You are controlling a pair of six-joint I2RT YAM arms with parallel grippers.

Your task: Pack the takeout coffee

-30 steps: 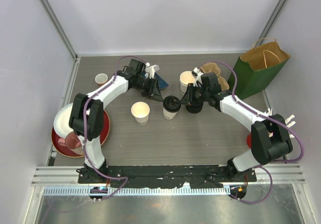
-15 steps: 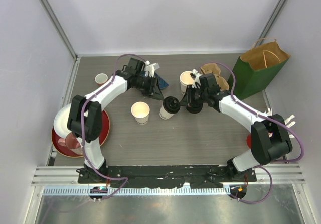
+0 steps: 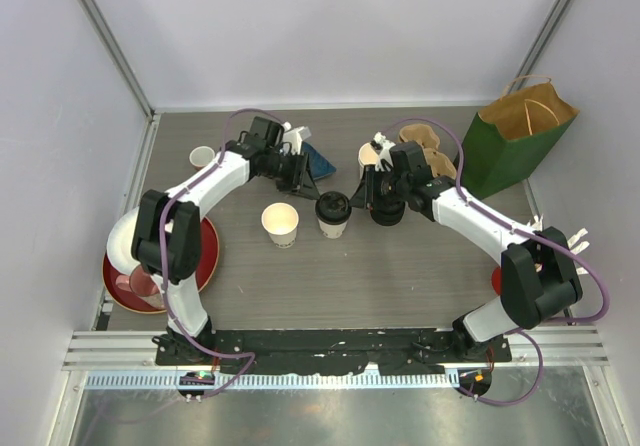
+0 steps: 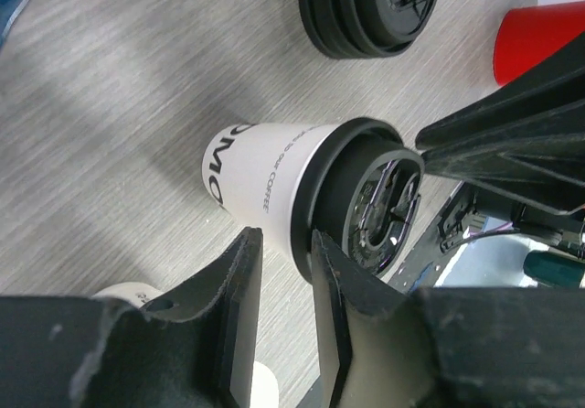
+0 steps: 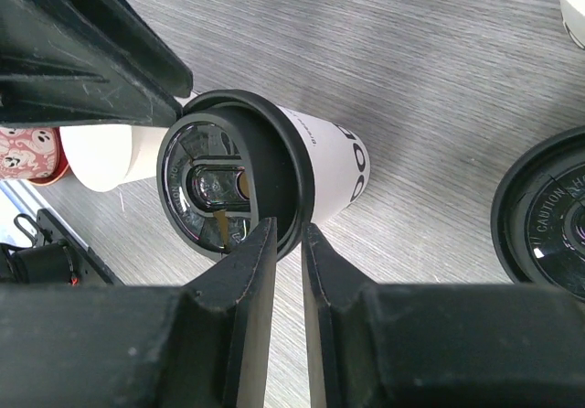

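One takeout coffee cup (image 3: 332, 213) with a black lid stands upright mid-table; it also shows in the left wrist view (image 4: 274, 184) and the right wrist view (image 5: 274, 175). A lidless paper cup (image 3: 281, 224) stands to its left. Another lidless cup (image 3: 370, 154) is partly hidden behind the right arm. My left gripper (image 3: 303, 178) (image 4: 281, 243) hovers just behind the lidded cup, jaws nearly shut and empty. My right gripper (image 3: 366, 194) (image 5: 288, 232) hovers at its right, jaws a thin slit apart over the lid's rim and holding nothing.
A stack of black lids (image 3: 388, 211) (image 4: 370, 5) (image 5: 544, 211) lies right of the cup. A brown cup carrier (image 3: 425, 144) and a green paper bag (image 3: 515, 131) stand at the back right. A small ceramic cup (image 3: 203, 156) and red plate (image 3: 205, 261) are at the left. A red cup (image 4: 539, 37) stands near the right arm's base.
The lidded cup leaned to the right half a second ago and now stands upright. Both grippers have moved slightly left with it.
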